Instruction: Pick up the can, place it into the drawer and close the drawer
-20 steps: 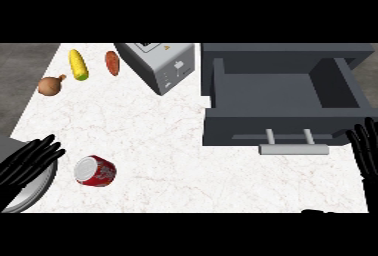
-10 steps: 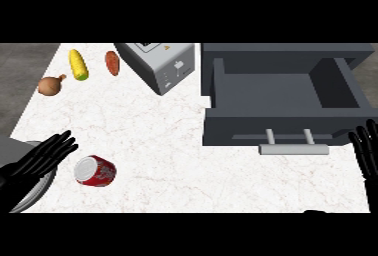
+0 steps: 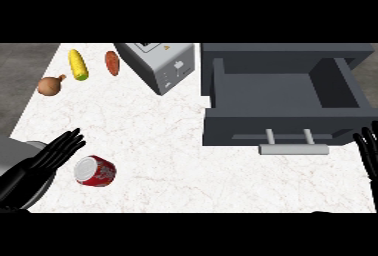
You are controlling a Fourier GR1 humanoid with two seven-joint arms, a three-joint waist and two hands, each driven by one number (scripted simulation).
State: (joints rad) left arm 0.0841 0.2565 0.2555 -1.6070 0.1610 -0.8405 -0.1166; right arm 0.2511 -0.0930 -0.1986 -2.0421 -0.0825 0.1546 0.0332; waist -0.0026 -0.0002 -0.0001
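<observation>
At the back left corner of the counter (image 3: 184, 180) lie three foods: a brown onion (image 3: 50, 86) nearest the left edge, a yellow corn cob (image 3: 77, 65) behind it, and a reddish-orange vegetable (image 3: 112, 63) just right of the corn. Near the front left corner, the left hand (image 3: 40, 165) comes in from the lower edge with its fingers straight and spread, pointing up and to the right; it holds nothing. Just to its right the red can (image 3: 96, 171) stands upright on the counter, its silver top facing up; whether the fingers touch it I cannot tell. A grey toaster (image 3: 159, 65) stands at the back edge, set at an angle. Right of it the dark grey drawer (image 3: 284, 100) is pulled open, with its pale handle (image 3: 293, 148) facing the front. At the right edge, just beside the drawer's front corner, the right hand (image 3: 367, 152) rests with its fingers up and straight, empty.
</observation>
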